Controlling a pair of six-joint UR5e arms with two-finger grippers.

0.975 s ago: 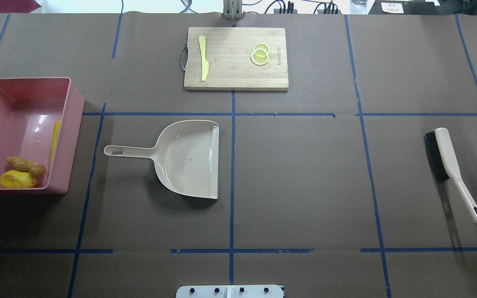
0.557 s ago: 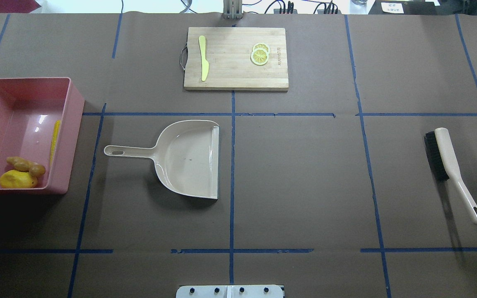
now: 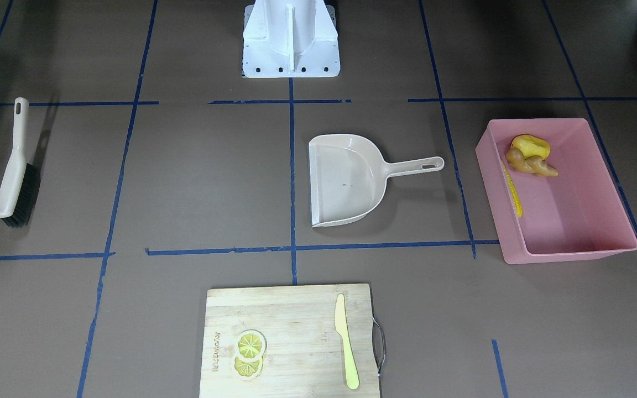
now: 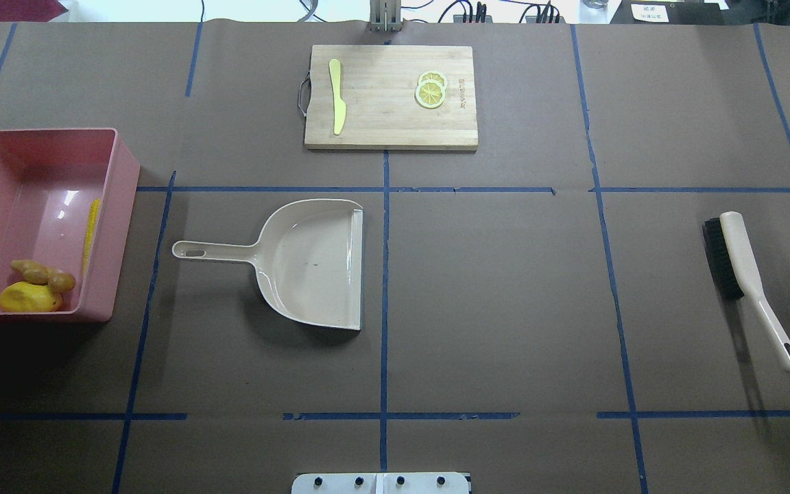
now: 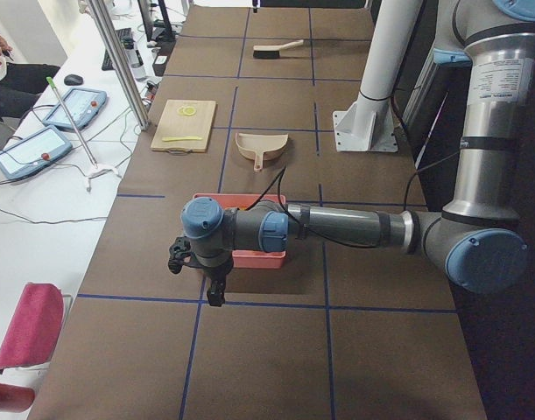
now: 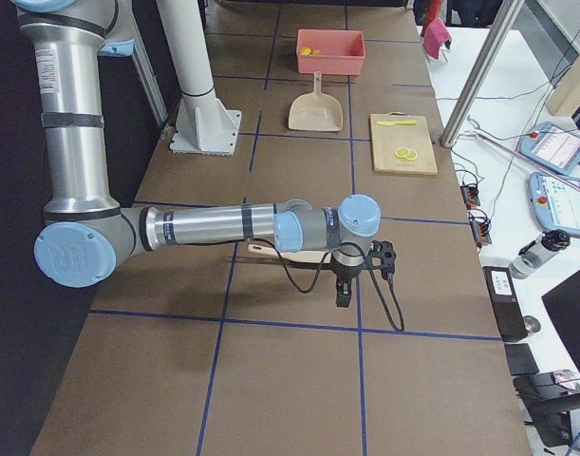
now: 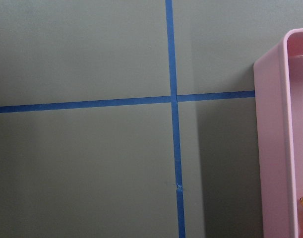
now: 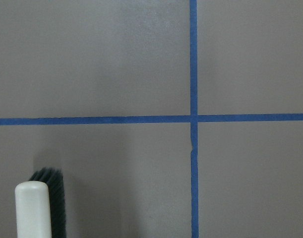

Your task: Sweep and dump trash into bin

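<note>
Left gripper (image 5: 216,290) and right gripper (image 6: 344,293) appeared only in side views; their jaw state could not be told. Pink bin (image 4: 124,206), at the table's left, held 3 items: potato-like lump (image 4: 28,298), ginger root (image 4: 44,274), corn cob (image 4: 91,230) along its wall.

High behind robot base (image 4: 381,482), looking forward-down; opposite side, steeply down (same dustpan (image 4: 313,264), mirrored). Both table (image 5: 249,350) ends, lengthwise. Wrists, close, straight down: bin (image 7: 272,148) wall, brush (image 8: 32,208) tip.

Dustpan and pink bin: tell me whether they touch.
Apart. The overhead exterior view shows bare table and a blue tape line between the dustpan handle's tip and the bin wall.
</note>
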